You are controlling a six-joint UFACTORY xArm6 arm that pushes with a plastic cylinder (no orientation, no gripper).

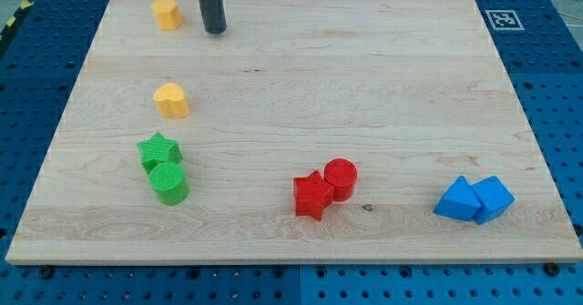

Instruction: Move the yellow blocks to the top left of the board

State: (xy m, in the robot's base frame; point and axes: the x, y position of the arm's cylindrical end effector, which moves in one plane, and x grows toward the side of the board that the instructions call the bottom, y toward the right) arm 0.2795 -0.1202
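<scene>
A yellow block (166, 14) sits near the board's top left corner. A second yellow block, heart-like in shape (170, 99), lies lower down on the left side. My tip (215, 30) stands near the view's top, just right of the upper yellow block and apart from it, well above the lower yellow one.
A green star (158, 150) and a green cylinder (169, 183) touch at the lower left. A red star (312, 195) and a red cylinder (341, 177) touch at bottom centre. Two blue blocks (474, 199) sit at the lower right. The wooden board (364, 77) has a marker tag (503, 19) beside its top right.
</scene>
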